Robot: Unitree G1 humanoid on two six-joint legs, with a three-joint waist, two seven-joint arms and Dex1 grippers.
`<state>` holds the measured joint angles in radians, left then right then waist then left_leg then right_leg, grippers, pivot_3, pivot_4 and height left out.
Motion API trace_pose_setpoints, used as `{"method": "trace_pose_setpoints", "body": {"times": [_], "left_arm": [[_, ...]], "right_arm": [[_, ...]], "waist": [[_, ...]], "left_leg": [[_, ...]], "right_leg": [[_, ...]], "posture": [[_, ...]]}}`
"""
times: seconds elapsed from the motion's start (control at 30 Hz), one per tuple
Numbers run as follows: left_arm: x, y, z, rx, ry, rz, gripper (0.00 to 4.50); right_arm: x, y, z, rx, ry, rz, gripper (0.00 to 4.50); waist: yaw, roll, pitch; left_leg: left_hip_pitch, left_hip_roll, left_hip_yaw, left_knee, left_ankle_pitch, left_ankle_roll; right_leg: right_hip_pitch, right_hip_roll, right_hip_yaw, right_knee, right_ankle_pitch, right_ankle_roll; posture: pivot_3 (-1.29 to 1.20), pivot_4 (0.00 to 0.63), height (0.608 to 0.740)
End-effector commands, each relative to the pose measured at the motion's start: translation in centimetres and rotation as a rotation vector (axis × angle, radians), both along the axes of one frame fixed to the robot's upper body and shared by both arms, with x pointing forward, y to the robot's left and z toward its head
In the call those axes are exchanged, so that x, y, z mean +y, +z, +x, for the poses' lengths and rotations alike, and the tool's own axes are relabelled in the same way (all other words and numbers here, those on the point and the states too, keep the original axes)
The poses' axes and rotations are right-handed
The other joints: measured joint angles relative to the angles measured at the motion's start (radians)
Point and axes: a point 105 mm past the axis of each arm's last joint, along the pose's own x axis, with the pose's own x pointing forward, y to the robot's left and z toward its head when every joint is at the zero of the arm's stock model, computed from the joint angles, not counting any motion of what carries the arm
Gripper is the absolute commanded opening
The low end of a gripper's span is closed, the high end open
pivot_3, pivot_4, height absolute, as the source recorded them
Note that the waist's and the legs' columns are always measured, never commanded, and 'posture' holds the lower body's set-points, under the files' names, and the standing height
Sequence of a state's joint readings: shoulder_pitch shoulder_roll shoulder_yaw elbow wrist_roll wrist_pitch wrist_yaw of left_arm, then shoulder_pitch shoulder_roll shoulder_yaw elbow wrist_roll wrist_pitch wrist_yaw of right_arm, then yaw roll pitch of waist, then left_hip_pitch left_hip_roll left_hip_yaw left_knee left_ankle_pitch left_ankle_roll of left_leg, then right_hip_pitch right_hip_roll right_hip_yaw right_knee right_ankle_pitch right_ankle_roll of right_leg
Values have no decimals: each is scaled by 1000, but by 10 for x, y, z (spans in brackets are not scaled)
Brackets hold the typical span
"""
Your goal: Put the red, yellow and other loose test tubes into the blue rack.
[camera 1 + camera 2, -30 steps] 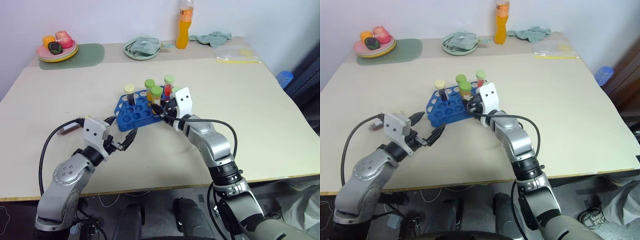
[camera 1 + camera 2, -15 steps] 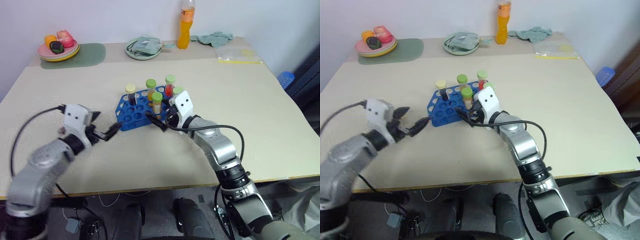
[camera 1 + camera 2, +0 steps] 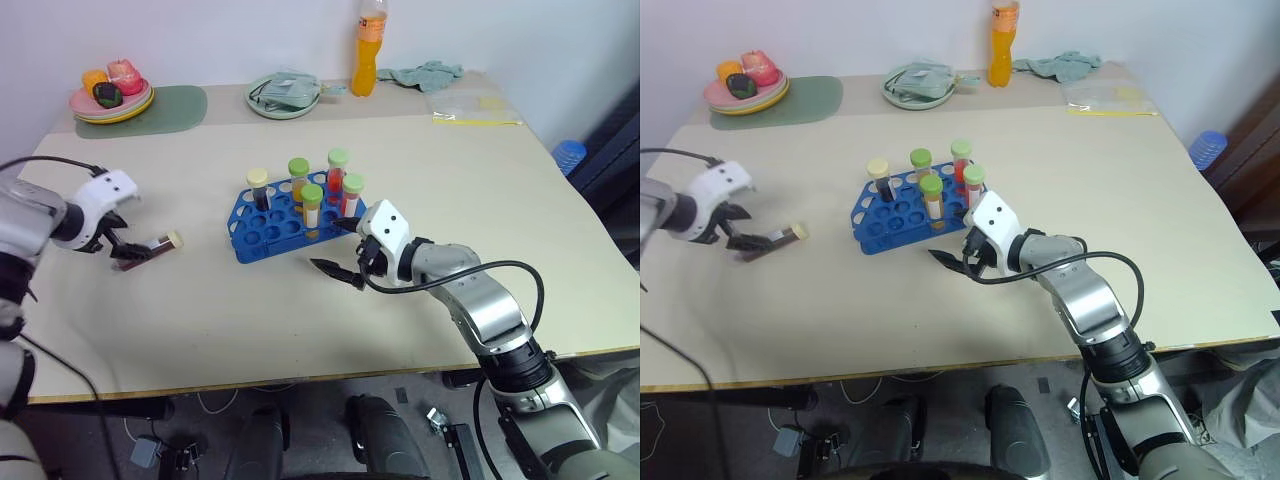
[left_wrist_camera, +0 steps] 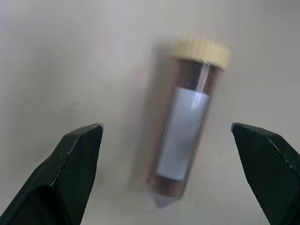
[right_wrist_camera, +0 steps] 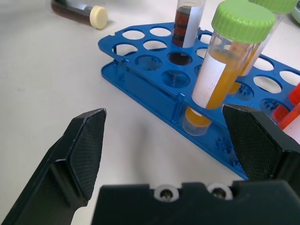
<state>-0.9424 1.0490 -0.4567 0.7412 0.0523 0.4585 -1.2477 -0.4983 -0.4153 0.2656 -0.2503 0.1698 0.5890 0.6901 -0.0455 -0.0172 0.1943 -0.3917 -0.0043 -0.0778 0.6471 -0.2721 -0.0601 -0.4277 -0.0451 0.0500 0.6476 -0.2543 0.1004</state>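
The blue rack stands mid-table with several capped tubes upright in it: a yellow-capped dark tube, and green-capped orange and red ones. One loose test tube, dark reddish-brown with a cream cap, lies on the table left of the rack. My left gripper hangs open just over it, and the tube lies between the fingers in the left wrist view. My right gripper is open and empty just in front of the rack, near an orange tube.
Along the far edge are a plate of fruit on a green mat, a plate with a cloth, an orange bottle, a teal cloth and a plastic bag.
My left arm has swung out to the left and tipped down over the loose tube. The right gripper opened, left a green-capped tube standing in the rack, and drew back.
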Motion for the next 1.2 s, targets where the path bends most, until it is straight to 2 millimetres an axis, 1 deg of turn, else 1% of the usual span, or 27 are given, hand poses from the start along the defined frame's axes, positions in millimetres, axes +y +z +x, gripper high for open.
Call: {"method": "trace_pose_setpoints", "body": {"times": [0.03,0.07,0.1,0.2,0.27,0.3,0.37,0.47,0.5,0.53,0.57,0.6,0.63,0.67,0.7,0.73,0.77,0.8,0.87,0.9,0.93,1.0,1.1,1.13,1.2], "left_arm": [[14,-12,-4,112,-38,114,4263],[14,-16,-3,131,-45,130,4012],[15,-18,-3,142,-47,138,3614],[15,-18,0,141,-40,136,2214],[14,-15,0,134,-58,116,1201],[14,-14,0,133,-67,110,835],[17,-4,0,91,-54,84,815],[14,21,9,-102,-60,-52,815],[4,39,16,-268,-106,-141,815],[-8,62,22,-480,-168,-237,815],[-14,81,21,-635,-200,-297,815],[-17,94,17,-749,-213,-336,815],[-27,103,12,-848,-153,-460,815],[-39,105,2,-920,-113,-569,815],[-55,103,-11,-980,-99,-656,815],[-66,102,-23,-1014,-84,-707,815],[-90,94,-33,-1051,-81,-729,815],[-108,89,-40,-1080,-64,-752,815],[-144,79,-50,-1134,-5,-785,815],[-159,73,-51,-1153,25,-791,815],[-170,68,-51,-1174,54,-774,815],[-188,58,-48,-1212,88,-733,815],[-204,52,-36,-1269,138,-680,815],[-208,50,-33,-1280,144,-663,815],[-210,45,-26,-1296,177,-621,815]], "right_arm": [[2,11,-6,-51,-9,27,4395],[2,11,-6,-52,-18,28,4404],[3,10,-6,-50,-26,32,4404],[4,9,-8,-44,-37,37,4404],[4,8,-9,-43,-41,36,4404],[4,8,-10,-42,-42,36,4404],[3,8,-10,-42,-46,34,4404],[-2,6,-11,-39,-58,25,4404],[-4,4,-11,-37,-62,19,4404],[-8,2,-12,-32,-64,14,4404],[-10,0,-12,-29,-66,10,4404],[-11,-1,-13,-28,-66,9,4404],[-14,-4,-16,-11,-56,25,4404],[-15,-6,-19,8,-42,45,4404],[-17,-8,-23,23,-18,69,4404],[-18,-8,-26,30,-2,85,4404],[-18,-8,-29,47,17,111,4404],[-19,-8,-32,61,31,131,4404],[-18,-8,-37,109,78,177,4404],[-18,-8,-40,121,104,188,4404],[-17,-8,-43,130,126,195,4404],[-15,-7,-45,135,152,194,4404],[-13,-10,-43,129,146,176,4404],[-13,-11,-43,128,146,171,4404],[-13,-11,-42,122,137,167,4404]], "waist": [[1,-1,0],[1,-2,0],[2,-2,0],[1,-2,0],[0,-2,0],[-2,-2,0],[-2,-2,0],[-1,-3,1],[0,-3,1],[-1,-3,1],[1,-4,1],[3,-4,1],[3,-4,1],[7,-4,1],[7,-3,0],[7,-3,0],[8,-3,0],[8,-4,0],[21,-5,0],[28,-5,0],[33,-5,0],[35,-5,0],[31,-4,-1],[30,-4,-1],[29,-4,-1]], "left_leg": [[0,0,0,0,0,0],[-1,0,0,0,0,0],[-1,0,-1,1,0,0],[0,0,0,1,0,0],[1,0,-1,1,0,0],[1,0,-1,1,0,0],[1,0,-1,1,0,0],[0,0,-1,1,0,0],[-1,0,-1,1,0,0],[-1,1,-1,2,0,0],[-1,1,-1,1,0,1],[-2,1,-2,2,0,1],[-3,1,-2,2,0,1],[-3,2,-2,2,0,1],[-3,1,-4,2,0,1],[-3,1,-4,2,-1,1],[-2,-1,-3,2,-1,2],[-2,-2,-3,3,-2,2],[-3,-3,-3,5,-2,3],[-3,-3,-3,7,-2,2],[-2,-4,-3,7,-1,2],[3,-6,-2,8,-1,2],[9,-5,-2,7,-1,2],[11,-5,-2,7,-1,2],[13,-4,-2,5,-1,2]], "right_leg": [[0,0,0,0,0,0],[-1,0,0,0,0,0],[-1,0,0,0,0,0],[0,-1,0,2,0,0],[0,0,0,3,0,0],[0,0,0,4,0,0],[0,0,0,4,0,0],[-1,0,0,3,0,0],[-1,0,0,3,0,0],[-1,-1,0,2,0,0],[-2,-2,0,1,0,1],[-2,-3,0,2,-1,1],[-2,-4,-1,1,0,1],[-2,-6,0,1,0,1],[-2,-8,0,2,0,2],[-2,-10,0,1,0,3],[0,-15,1,1,-1,3],[0,-15,1,1,-1,4],[0,-15,1,0,0,5],[1,-13,0,2,1,6],[1,-12,0,2,2,6],[8,-9,0,1,2,6],[15,-6,0,-1,1,5],[16,-5,0,-1,1,5],[17,-5,0,-1,1,5]], "posture": [[0,150,740],[0,150,740],[0,150,740],[0,150,740],[0,150,740],[0,150,740],[0,150,740],[0,150,740],[0,150,740],[0,150,740],[0,150,740],[0,150,740],[0,150,740],[0,150,740],[0,150,740],[0,150,740],[0,150,740],[0,150,740],[0,150,740],[0,150,740],[0,150,740],[0,150,740],[0,150,740],[0,150,740],[0,150,740]]}}
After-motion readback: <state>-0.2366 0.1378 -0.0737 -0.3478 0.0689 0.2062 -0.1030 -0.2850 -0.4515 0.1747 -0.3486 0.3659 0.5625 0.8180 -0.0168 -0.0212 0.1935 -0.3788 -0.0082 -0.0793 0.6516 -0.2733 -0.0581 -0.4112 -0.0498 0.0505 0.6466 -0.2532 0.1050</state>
